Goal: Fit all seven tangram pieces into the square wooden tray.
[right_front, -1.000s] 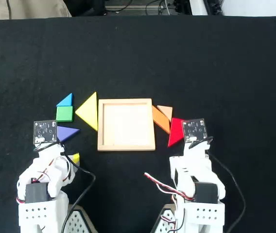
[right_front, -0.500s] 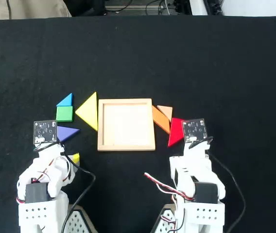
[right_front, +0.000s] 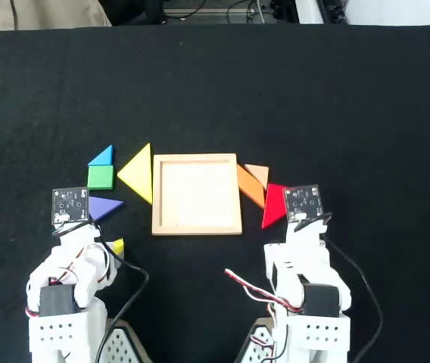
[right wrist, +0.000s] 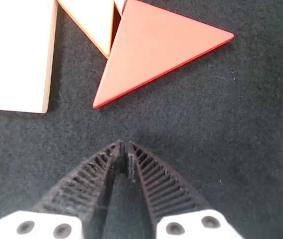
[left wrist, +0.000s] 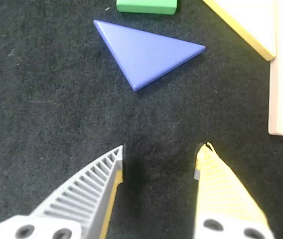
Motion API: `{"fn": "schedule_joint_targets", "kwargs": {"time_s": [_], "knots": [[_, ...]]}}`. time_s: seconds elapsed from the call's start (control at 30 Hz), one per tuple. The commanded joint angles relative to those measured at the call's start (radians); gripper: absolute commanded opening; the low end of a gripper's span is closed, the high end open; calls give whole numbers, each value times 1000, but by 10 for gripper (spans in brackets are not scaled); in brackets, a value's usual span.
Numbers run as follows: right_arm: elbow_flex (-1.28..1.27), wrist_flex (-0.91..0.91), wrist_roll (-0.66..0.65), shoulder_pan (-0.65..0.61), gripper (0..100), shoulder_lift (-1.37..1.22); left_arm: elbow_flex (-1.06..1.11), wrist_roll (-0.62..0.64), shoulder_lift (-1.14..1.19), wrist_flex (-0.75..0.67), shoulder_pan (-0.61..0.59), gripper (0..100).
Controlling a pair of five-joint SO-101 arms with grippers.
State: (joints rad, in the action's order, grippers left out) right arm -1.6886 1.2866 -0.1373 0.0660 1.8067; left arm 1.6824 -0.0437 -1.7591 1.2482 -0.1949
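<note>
Nothing moved; blue triangle (left wrist: 146, 55) lies ahead of the left end effector (left wrist: 161, 149), parted and empty.

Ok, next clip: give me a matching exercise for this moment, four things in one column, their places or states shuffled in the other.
1. yellow triangle
2. red triangle
3. green square
4. right end effector

A. shut
B. on the right side of the tray
C. beside the tray's left edge
D. left of the yellow triangle

Pairs: 1-C, 2-B, 3-D, 4-A.
</note>
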Motion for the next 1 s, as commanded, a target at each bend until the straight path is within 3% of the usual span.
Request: {"fn": "schedule_joint_targets", "kwargs": {"time_s": [0.0,0.4,0.6,0.77,0.87,0.97], "knots": [[2,3,6,-6,11,58,18,0,-11,-3,10,240],[2,3,11,-9,11,58,18,-5,-11,-3,28,241],[4,-9,6,-11,11,62,18,-2,-11,-3,214,241],[7,-278,5,-2,11,61,16,0,-11,-6,251,241],[10,-396,-11,-2,11,61,12,-5,-11,-126,262,240],[15,-462,-157,-2,11,61,12,-6,-9,-152,208,240]]}}
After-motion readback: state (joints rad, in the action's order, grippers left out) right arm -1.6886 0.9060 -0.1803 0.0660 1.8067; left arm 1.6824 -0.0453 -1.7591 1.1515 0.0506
